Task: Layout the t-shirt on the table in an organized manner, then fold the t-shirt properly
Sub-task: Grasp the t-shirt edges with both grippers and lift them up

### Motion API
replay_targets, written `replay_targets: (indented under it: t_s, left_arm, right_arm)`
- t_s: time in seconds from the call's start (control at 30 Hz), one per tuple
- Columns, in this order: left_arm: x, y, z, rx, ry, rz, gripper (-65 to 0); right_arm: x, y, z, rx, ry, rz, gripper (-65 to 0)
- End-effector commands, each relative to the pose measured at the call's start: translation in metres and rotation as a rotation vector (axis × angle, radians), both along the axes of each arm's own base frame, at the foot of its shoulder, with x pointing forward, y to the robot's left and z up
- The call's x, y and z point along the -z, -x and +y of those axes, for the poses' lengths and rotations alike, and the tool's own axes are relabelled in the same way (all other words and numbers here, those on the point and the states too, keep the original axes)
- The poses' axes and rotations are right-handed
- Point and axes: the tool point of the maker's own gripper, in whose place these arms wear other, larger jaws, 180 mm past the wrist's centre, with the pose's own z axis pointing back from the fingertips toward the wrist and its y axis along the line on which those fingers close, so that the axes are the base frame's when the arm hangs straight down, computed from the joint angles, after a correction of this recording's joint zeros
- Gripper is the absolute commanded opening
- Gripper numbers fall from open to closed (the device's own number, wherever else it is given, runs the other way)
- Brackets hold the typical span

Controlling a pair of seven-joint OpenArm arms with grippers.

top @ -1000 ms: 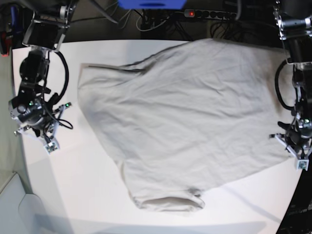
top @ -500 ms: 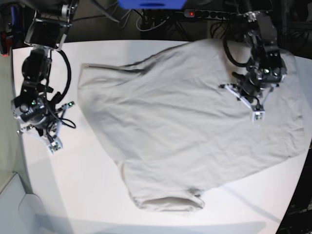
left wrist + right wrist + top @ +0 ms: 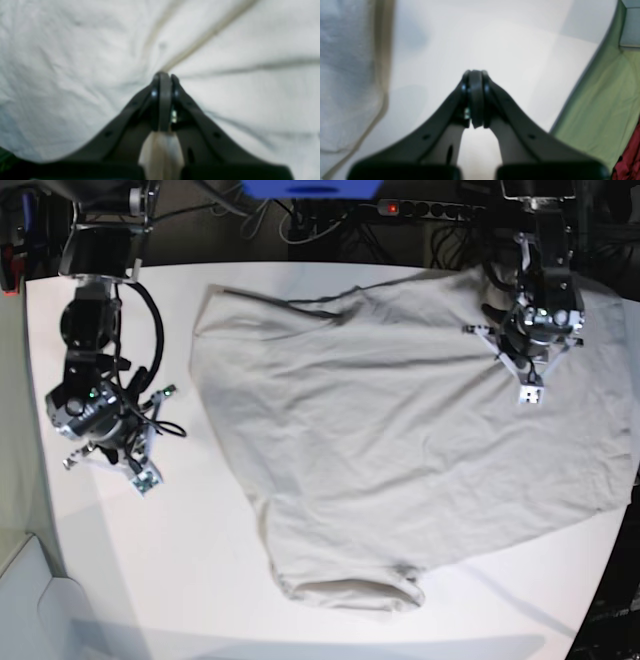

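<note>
On the white table (image 3: 150,580) lay the t-shirt (image 3: 400,440), spread out and wrinkly, with its collar at 6 o'clock in the base view. Up at 2 o'clock, the left gripper (image 3: 530,392) sat over the shirt. Its jaws were pressed together, and in the left wrist view folds of cloth ran out from its tip (image 3: 162,75). Over at 9 o'clock, the right gripper (image 3: 143,480) was pressed together too, holding nothing, above bare table just beside the shirt's edge.
</note>
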Motion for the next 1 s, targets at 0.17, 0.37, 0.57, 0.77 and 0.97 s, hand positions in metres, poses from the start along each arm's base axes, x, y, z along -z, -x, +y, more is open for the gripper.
replay_targets:
  t_s: [0.17,0.37,0.57,0.77,0.97]
  left_arm:
    - [0.009,-0.049,0.015,-0.038,0.006,-0.026,-64.9]
    - [-0.009,-0.125,0.007,-0.021,0.039,-0.086,-64.9]
    - [-0.035,-0.176,0.011,0.029,-0.003,-0.167,-64.9]
    - [-0.062,-0.188,0.022,0.033,-0.035,-0.231,-64.9]
    - [-0.061,-0.173,0.015,0.064,-0.043,-0.244,-64.9]
  right_arm:
    - [0.008,0.021,0.027,-0.098,0.016,0.015,-65.0]
    - [0.008,0.058,0.068,-0.231,0.019,0.017,-65.0]
    - [0.016,0.075,0.078,-0.268,0.015,0.049,-65.0]
    - [0.038,0.11,0.075,-0.274,0.012,0.132,-65.0]
    - [0.039,0.127,0.089,-0.228,-0.06,0.139,-65.0]
